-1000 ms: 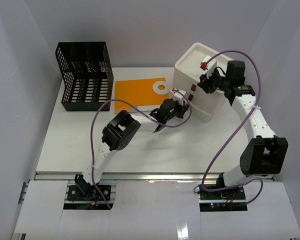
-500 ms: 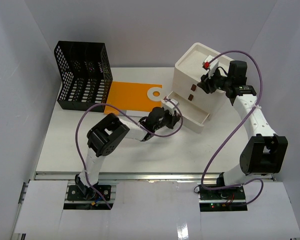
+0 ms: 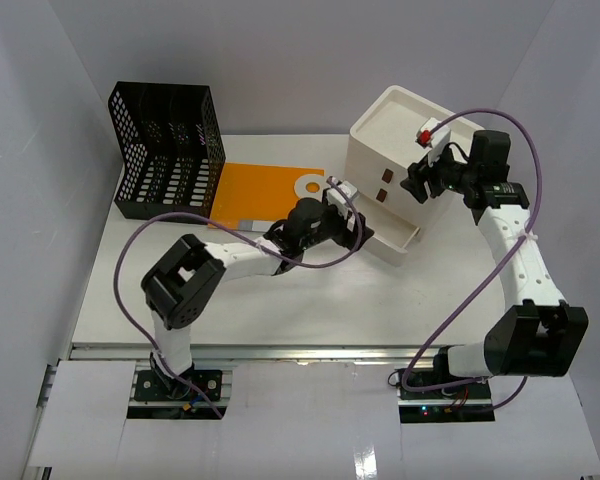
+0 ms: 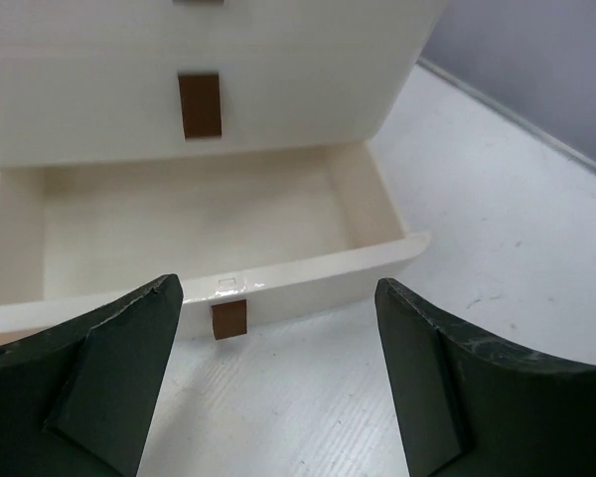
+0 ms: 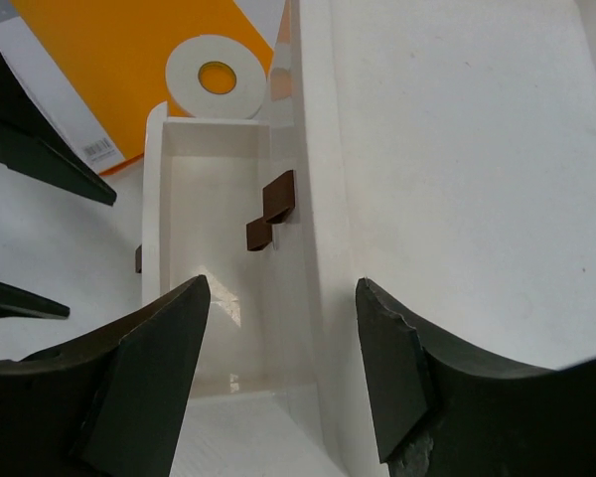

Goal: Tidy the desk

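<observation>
top view: the white bench [image 3: 310,300] spans the whole floor of the scene, under both arms. left gripper [image 3: 342,205] hangs low over its middle-back, fingers apart, nothing between them, just in front of the white three-drawer box [image 3: 390,130] at back right. the box's bottom drawer [image 3: 400,238] is pulled out toward the gripper. right gripper [image 3: 420,180] sits higher, over the box's front-right edge, fingers spread, not holding anything. back left stands a black mesh file rack [image 3: 165,150]; beside it an orange folder [image 3: 265,190] lies flat w/ a white tape roll [image 3: 311,186] on its right end, close to the left gripper.

left wrist: left gripper [image 4: 278,368] open wide, bench surface [image 4: 497,219] below and to the right. open drawer [image 4: 189,238] straight ahead, looks empty inside, its brown pull tab [image 4: 228,320] between the fingers but apart from both. a closed drawer's tab [image 4: 200,104] above it.

right wrist: right gripper [image 5: 278,368] fingers apart, looking down on the box top [image 5: 457,149] and into the open drawer [image 5: 209,258]. two brown tabs [image 5: 278,196] on the box front. tape roll [image 5: 217,77] and orange folder [image 5: 129,60] beyond; bench [image 5: 60,288] at left, w/ the other arm's dark fingers [image 5: 40,139] over it.
</observation>
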